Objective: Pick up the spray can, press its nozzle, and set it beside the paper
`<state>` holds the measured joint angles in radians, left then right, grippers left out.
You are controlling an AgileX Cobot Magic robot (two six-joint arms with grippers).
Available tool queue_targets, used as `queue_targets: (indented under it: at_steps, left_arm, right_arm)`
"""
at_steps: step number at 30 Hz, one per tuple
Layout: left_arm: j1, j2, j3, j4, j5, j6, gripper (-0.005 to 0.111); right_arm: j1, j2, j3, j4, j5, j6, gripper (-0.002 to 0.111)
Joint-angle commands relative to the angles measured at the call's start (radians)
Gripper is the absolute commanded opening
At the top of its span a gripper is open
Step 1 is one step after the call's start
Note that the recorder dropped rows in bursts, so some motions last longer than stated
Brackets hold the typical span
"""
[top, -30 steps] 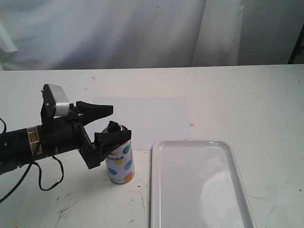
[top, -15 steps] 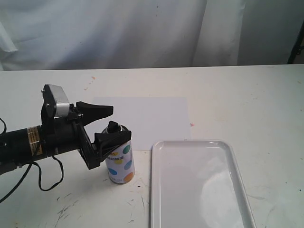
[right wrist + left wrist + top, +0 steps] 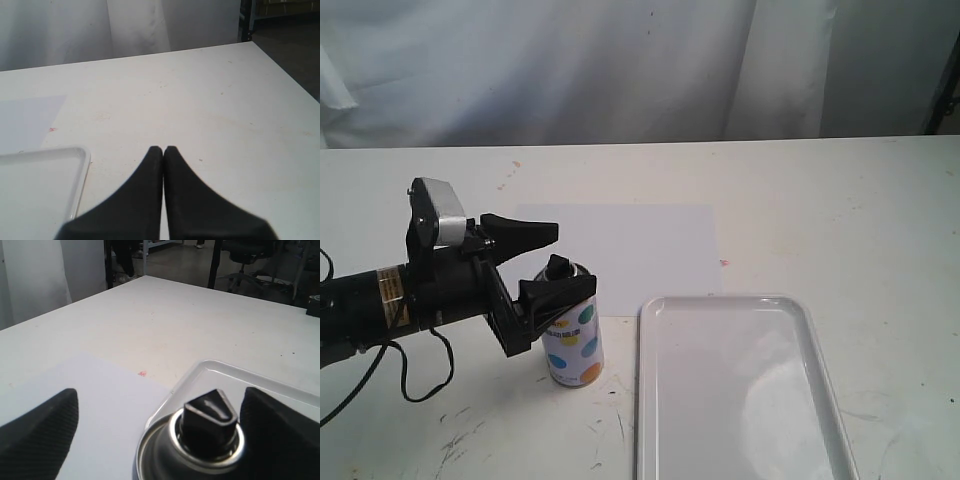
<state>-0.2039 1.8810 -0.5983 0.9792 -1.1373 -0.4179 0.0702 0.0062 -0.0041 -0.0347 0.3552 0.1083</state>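
Left gripper (image 3: pixel 572 260) is spread wide, with the spray can (image 3: pixel 573 345) between its two black fingers (image 3: pixel 520 232). In the exterior view one finger sits above and behind the can top, and the other crosses in front of the silver shoulder. In the left wrist view the fingers flank the can. There is a clear gap on one side, and the other finger is close to the rim; can't tell if it touches. The nozzle (image 3: pixel 209 415) lies much nearer one fingertip than the other and nothing presses on it.

The can stands upright on the white table (image 3: pixel 840 200), not lifted. It is just beside the left rim of the white tray (image 3: pixel 645 400) and right at the near edge of the paper (image 3: pixel 640 240), towards its left corner. It is small and cylindrical, with a white label carrying blue, teal and orange dots, a silver metal top ring and a black wedge-shaped nozzle.

Right gripper (image 3: pixel 163 150) has its fingers pressed together with nothing between them. It is over bare table, well apart from the can, with the tray corner and paper edge off to one side.
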Motion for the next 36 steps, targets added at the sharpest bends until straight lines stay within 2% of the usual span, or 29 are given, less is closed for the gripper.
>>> queue_targets:
  at_steps: [1, 11, 17, 21, 23, 30, 36]
  left_arm:
    - [-0.004, -0.009, 0.0, -0.004, 0.002, 0.001, 0.081]
    - [-0.004, 0.005, 0.0, 0.005, 0.036, 0.025, 0.081]
    - [-0.004, 0.05, 0.0, 0.1, -0.08, -0.042, 0.081]
    - [-0.004, 0.051, 0.0, 0.133, -0.084, -0.051, 0.081]
    - [-0.004, 0.051, 0.0, 0.123, -0.084, -0.049, 0.081]
    - [-0.004, 0.049, 0.0, -0.052, -0.084, -0.043, 0.081]
    - [-0.004, 0.047, 0.0, 0.038, -0.084, -0.045, 0.081]
  right_arm:
    - [-0.001, -0.006, 0.004, -0.011, -0.008, -0.005, 0.0]
    - [-0.001, -0.006, 0.004, -0.011, -0.008, -0.005, 0.0]
    - [-0.001, -0.006, 0.004, -0.011, -0.008, -0.005, 0.0]
    - [-0.001, -0.006, 0.004, -0.011, -0.008, -0.005, 0.0]
    - [-0.001, -0.006, 0.004, -0.011, -0.008, -0.005, 0.0]
    - [-0.001, -0.006, 0.004, -0.011, -0.008, -0.005, 0.0]
    - [-0.001, -0.006, 0.004, -0.011, -0.008, -0.005, 0.0]
